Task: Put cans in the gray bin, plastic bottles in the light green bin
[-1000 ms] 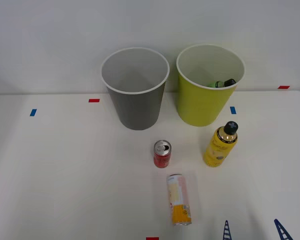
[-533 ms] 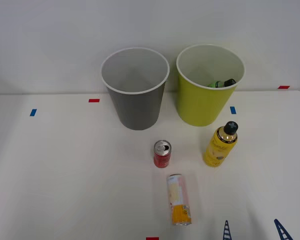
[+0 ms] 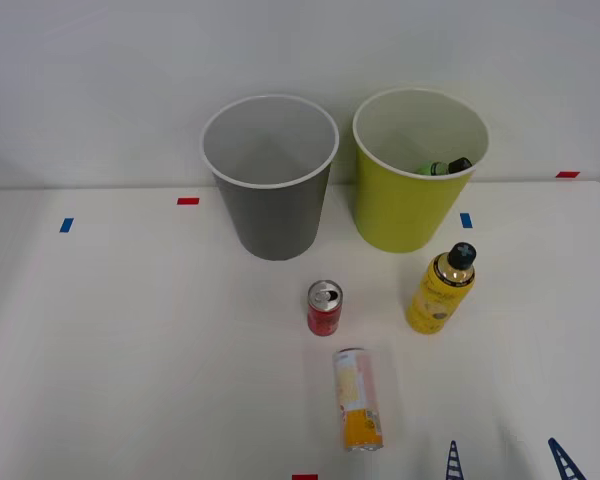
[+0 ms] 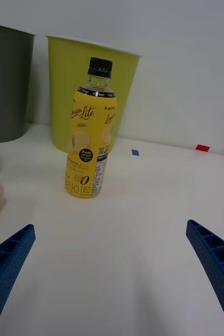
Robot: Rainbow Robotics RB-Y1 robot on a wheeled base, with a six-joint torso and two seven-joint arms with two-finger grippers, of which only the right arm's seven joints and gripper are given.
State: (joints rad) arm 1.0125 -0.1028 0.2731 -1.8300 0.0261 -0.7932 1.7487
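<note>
The gray bin (image 3: 270,185) and the light green bin (image 3: 418,175) stand side by side at the table's back. A green bottle (image 3: 445,167) lies inside the light green bin. The yellow bottle (image 3: 442,290) with a black cap stands upright in front of that bin, also seen as the yellow bottle (image 4: 91,139) straight ahead of my fingers. The short red can (image 3: 324,307) stands upright mid-table. A cream-and-orange can (image 3: 356,399) lies on its side nearer me. My right gripper (image 3: 508,462) is open at the front edge, empty, well short of the yellow bottle.
Small blue and red tape marks dot the white table (image 3: 130,330), including a blue one (image 3: 466,220) beside the light green bin. A pale wall rises right behind the bins. The table's left half is bare.
</note>
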